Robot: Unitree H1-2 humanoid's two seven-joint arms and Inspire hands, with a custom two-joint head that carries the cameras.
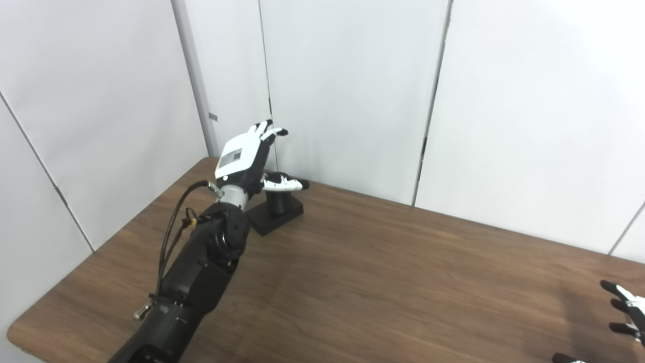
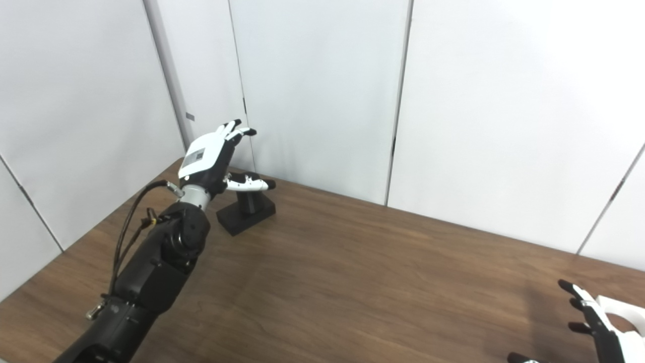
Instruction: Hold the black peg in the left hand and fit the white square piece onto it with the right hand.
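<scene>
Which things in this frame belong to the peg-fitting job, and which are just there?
Part of the job:
- black peg on its square base, standing on the table
- left hand, open, right at the peg
- right hand, open, at the lower right corner
- white square piece: partly in view at the right edge, by the right hand

Just there:
- wooden table
- white wall panels

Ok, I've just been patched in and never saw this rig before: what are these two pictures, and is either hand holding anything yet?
Both pictures come from two cameras side by side on the humanoid's head, so they show one scene. The left hand is open, reaching over the black peg, which stands on its base on the wooden table near the far wall; it does not grip it yet. The right hand waits open at the lower right edge, holding nothing. The white square piece is partly in view at the right edge of the right eye picture.
</scene>
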